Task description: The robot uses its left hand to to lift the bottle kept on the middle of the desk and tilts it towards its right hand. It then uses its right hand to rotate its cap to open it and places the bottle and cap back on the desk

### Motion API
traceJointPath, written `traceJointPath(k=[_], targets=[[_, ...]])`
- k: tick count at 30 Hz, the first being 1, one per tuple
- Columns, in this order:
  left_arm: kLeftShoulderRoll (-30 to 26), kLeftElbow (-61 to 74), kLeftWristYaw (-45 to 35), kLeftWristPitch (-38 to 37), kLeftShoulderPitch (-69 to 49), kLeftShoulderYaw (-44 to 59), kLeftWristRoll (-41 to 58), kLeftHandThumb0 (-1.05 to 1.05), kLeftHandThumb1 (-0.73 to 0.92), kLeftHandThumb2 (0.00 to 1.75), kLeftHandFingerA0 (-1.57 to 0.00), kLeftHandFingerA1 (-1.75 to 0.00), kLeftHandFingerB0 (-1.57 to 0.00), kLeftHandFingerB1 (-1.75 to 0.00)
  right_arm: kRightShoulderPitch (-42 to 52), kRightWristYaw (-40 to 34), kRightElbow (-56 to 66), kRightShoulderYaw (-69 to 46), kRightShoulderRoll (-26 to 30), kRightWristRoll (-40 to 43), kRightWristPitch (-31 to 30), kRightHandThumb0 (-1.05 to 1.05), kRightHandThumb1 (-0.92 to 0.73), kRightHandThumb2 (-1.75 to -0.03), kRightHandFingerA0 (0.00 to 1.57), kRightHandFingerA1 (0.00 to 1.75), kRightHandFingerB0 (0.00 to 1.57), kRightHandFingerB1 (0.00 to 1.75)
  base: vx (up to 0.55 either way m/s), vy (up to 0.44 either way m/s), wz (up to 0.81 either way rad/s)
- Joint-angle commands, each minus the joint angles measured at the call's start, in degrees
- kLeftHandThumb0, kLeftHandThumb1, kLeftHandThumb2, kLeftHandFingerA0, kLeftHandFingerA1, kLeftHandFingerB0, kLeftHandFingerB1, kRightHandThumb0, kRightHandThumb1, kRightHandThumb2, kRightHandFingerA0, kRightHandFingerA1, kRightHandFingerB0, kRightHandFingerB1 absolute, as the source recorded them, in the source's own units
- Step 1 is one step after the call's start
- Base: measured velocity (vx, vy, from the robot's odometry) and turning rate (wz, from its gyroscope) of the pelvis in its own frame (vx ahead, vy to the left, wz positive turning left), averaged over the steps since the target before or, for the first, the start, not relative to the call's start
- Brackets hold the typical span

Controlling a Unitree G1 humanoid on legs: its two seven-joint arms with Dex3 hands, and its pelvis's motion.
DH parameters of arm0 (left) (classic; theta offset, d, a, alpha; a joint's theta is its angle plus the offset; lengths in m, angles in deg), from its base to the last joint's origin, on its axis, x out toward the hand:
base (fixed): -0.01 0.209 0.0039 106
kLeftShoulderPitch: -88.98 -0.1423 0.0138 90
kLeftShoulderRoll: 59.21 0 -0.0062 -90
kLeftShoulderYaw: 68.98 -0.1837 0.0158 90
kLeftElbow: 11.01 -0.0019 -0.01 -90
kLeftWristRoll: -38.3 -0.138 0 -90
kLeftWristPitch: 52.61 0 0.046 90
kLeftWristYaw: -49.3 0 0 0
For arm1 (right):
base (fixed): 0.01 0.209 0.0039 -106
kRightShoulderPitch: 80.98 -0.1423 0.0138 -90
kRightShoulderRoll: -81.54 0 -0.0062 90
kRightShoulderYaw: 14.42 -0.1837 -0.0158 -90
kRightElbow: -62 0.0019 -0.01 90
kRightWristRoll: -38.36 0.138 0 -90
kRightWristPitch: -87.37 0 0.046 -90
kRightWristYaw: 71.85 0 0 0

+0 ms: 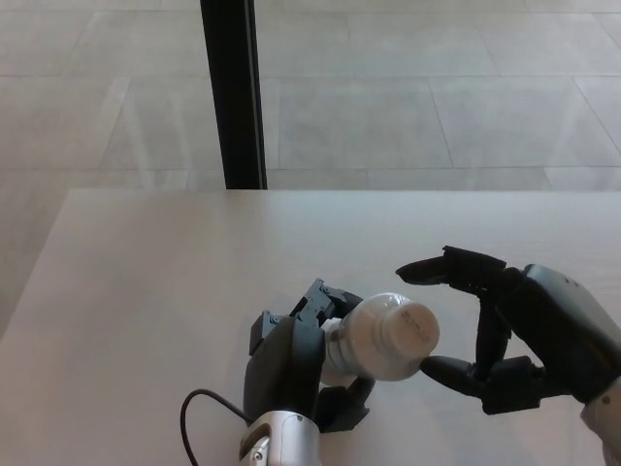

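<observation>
- left hand (296, 374) wraps the bottle (374, 340), holding it above the desk (146, 282), near the front edge
- bottle's long axis leans toward the right side, cap (412, 327) end facing the right hand (514, 330)
- right hand is open, holds nothing; fingers (441, 267) spread above and below the cap, lower tip just beside the cap rim, contact unclear
- right hand is nearest the cap; closing on it looks like the next step
- desk is pale and bare; tiled floor (408, 107) and a dark post (233, 92) behind
</observation>
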Motion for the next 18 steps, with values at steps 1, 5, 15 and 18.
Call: traceJointPath(k=[1,5,15,18], targets=[[1.39,-0.59,-0.74,-0.5,-0.81,0.14,0.26,0.18,0.92,0.97,-0.63,-1.75,-0.56,-1.59,0.73,1.12,0.63,0.03,0.86,-0.3,1.55,-0.54,-0.52,-0.6,0.89,1.51,0.42,0.43,0.0,0.0,0.0],[1.31,-0.57,-0.32,-0.69,-1.11,-0.04,-0.06,0.22,0.92,1.01,-0.67,-1.75,-0.59,-1.61,0.82,0.7,0.73,0.38,0.19,-0.53,1.8,-0.52,-0.54,-0.6,0.93,1.47,0.43,0.41,0.0,0.0,0.0],[1.92,-0.64,-0.02,-0.19,-1.21,0.55,0.37,0.29,0.92,1.05,-0.86,-1.73,-0.76,-1.56,1.39,-3.22,-1.14,-0.9,-2.53,-0.71,4.99,-0.36,-0.67,-0.6,1.0,1.51,0.56,0.54,0.0,0.0,0.0],[1.83,-0.87,0.24,-0.77,-1.17,0.51,0.24,0.33,0.92,1.14,-0.87,-1.75,-0.77,-1.57,1.6,-5.48,-1.97,-1.34,-3.76,-1.44,6.39,-0.33,-0.69,-0.67,0.95,1.62,0.61,0.6,0.0,0.0,0.0]])
